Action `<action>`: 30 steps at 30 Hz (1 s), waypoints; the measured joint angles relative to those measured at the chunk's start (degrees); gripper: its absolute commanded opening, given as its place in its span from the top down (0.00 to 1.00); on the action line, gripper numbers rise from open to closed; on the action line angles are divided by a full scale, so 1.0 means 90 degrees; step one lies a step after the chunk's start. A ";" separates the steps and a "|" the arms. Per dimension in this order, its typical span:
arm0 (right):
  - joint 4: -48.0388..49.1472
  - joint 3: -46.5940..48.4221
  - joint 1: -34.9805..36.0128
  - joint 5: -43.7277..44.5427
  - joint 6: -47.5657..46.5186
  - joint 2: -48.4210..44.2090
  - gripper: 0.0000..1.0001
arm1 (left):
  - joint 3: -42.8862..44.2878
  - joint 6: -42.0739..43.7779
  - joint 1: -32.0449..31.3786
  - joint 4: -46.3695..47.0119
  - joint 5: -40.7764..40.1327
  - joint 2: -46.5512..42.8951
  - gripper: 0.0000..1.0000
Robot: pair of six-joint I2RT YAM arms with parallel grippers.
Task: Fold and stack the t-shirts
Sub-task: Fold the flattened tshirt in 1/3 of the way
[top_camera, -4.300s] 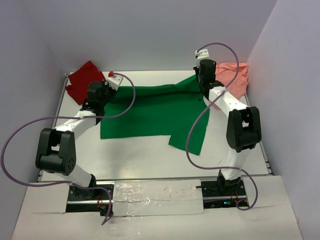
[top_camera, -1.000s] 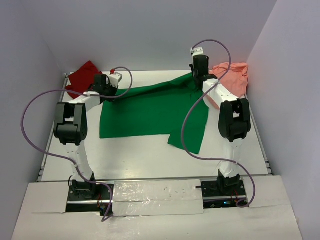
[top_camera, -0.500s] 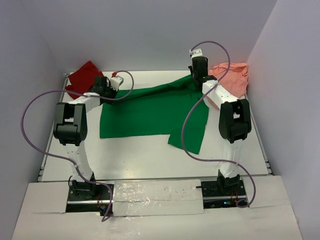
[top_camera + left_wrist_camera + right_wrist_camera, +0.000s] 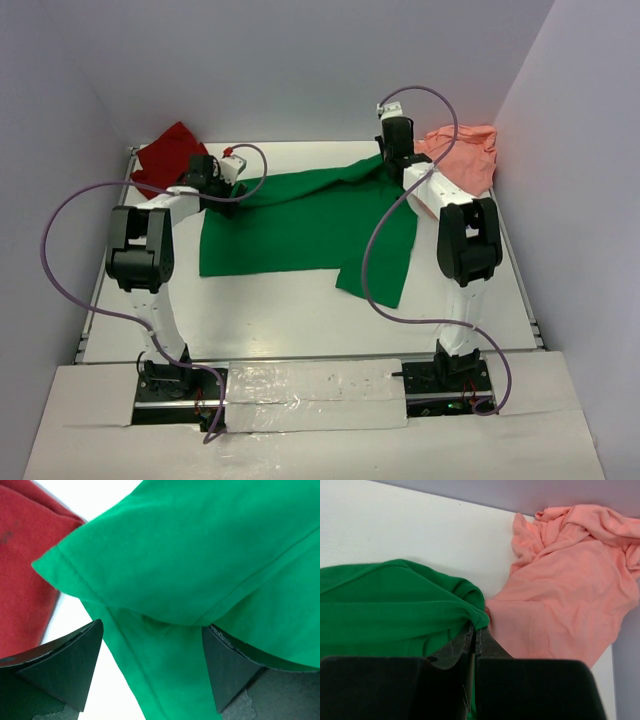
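Overhead view of a white table [image 4: 280,310] with two robot arms. A green t-shirt [image 4: 300,225] lies spread open across the middle, one sleeve hanging toward the near right; it is not yet folded. A dark red t-shirt [image 4: 160,155] sits crumpled in the far left corner and a pink t-shirt [image 4: 465,155] is bunched in the far right corner, both apparently untouched. The left tool [image 4: 152,645] is wide open, its fingers either side of the green shirt's bottom hem, gripping nothing. The right tool [image 4: 474,635] is closed, pinching the green shirt's far right edge just beside the pink one. No stack exists; nearly all the work seems to remain.
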 measured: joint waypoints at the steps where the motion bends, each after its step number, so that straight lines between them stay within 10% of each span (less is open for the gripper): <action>1: 0.0010 -0.0036 0.0000 0.0000 0.0000 -0.0005 1.00 | -0.0068 -0.0039 -0.0010 0.0022 -0.0010 -0.0058 0.11; 30: 0.0010 -0.0197 0.0000 0.0034 -0.0117 -0.0007 1.00 | 0.1083 -0.1851 0.0289 -0.1311 0.0097 0.0257 0.34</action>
